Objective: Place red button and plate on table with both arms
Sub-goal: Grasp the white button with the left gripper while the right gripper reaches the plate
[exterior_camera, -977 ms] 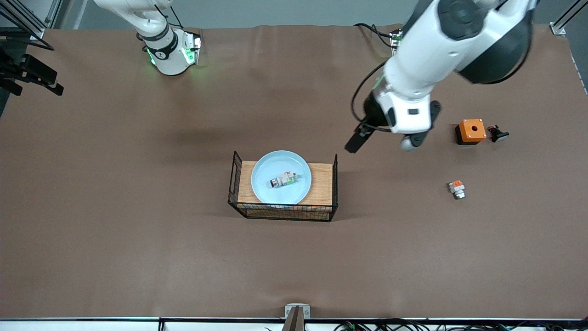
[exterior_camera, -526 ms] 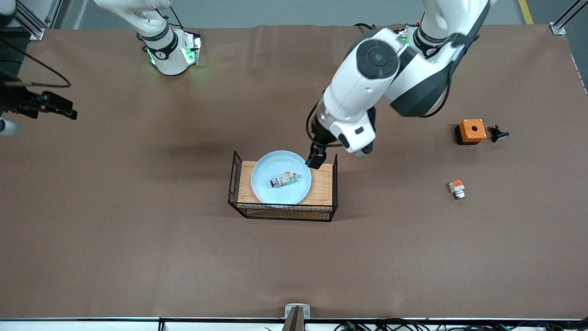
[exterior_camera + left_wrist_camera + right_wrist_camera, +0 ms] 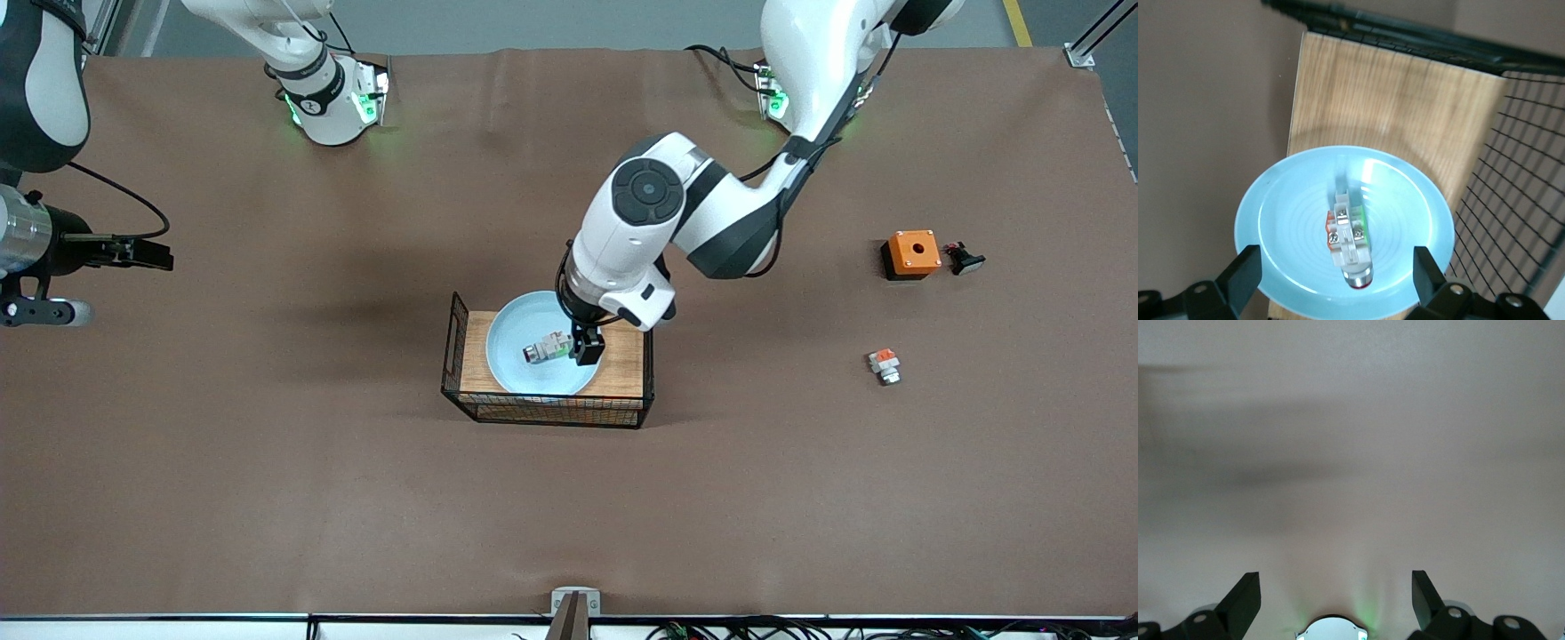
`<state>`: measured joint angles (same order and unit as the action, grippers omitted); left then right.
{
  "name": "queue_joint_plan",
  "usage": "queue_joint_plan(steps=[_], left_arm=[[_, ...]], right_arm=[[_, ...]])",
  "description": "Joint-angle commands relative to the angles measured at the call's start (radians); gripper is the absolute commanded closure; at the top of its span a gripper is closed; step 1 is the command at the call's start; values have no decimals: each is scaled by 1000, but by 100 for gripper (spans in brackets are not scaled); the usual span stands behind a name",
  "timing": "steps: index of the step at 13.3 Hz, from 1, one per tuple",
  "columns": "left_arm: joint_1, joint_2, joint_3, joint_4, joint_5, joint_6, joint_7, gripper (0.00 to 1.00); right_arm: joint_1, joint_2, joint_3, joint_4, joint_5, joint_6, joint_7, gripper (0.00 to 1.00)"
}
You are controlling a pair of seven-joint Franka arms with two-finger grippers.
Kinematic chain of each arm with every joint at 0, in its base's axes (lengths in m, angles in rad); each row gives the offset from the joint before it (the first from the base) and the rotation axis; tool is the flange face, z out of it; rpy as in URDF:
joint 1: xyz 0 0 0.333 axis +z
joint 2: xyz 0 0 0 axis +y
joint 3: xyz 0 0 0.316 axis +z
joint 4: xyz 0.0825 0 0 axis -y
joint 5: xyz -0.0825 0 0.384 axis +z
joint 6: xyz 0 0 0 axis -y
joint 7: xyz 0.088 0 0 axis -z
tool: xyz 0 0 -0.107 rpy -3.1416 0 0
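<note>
While both arms are out over the table (image 3: 267, 498), nothing is gripped. Nearest the front camera of the central things is the black wire basket (image 3: 544, 411) with its wooden top, standing in the middle of the table. On that wooden top sits the pale blue plate (image 3: 520, 378), and the red button (image 3: 545, 348) lies on its side at the plate's middle, its dark round end pointing toward the right arm's end of the table.

The left gripper (image 3: 1336, 270) hangs low over the plate with its fingers (image 3: 1245, 270) spread wide. In the left wrist view the button lies between them, touched by neither.

Toward the left arm's end of the table, well apart from the basket, a small white piece with an orange-red top (image 3: 884, 364) lies on the brown sheet. Farther from the camera than that piece stands an orange box with a hole (image 3: 912, 252), and just beside it a small black part (image 3: 963, 259).

At the right arm's end, the right gripper (image 3: 142, 256) hovers over bare table, its fingers (image 3: 1245, 595) spread and holding nothing
</note>
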<state>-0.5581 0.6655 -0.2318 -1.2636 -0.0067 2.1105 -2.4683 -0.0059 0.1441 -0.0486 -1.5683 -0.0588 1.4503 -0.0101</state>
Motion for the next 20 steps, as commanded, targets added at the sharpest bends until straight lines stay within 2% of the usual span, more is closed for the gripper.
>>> queue_joint_plan(steps=[1,8,11,12,14,17,18,19,20], left_arm=[[-13,29,12,43,10,-1,-43,0],[-17,61,11,43,7,80,-104,0],[-23,80,12,43,7,92,-104,0],[-31,82,12,43,7,94,-103,0],[-36,85,14,43,7,95,-104,9],[-36,86,14,39,7,94,-104,19],[-36,89,14,38,7,94,-104,29],[-36,95,14,39,8,95,-103,33],[-34,100,14,39,7,95,-103,33]], right_arm=[[-12,3,1,19,31,-13,13,0],[104,0,10,13,36,-1,463,0],[202,-3,12,14,40,15,788,0],[231,-4,10,14,81,25,903,0],[271,-5,10,13,148,64,1132,0],[389,0,10,13,148,134,1375,0],[432,6,9,14,146,154,1450,0],[461,20,10,13,146,191,1513,0],[486,32,9,14,146,224,1585,0]])
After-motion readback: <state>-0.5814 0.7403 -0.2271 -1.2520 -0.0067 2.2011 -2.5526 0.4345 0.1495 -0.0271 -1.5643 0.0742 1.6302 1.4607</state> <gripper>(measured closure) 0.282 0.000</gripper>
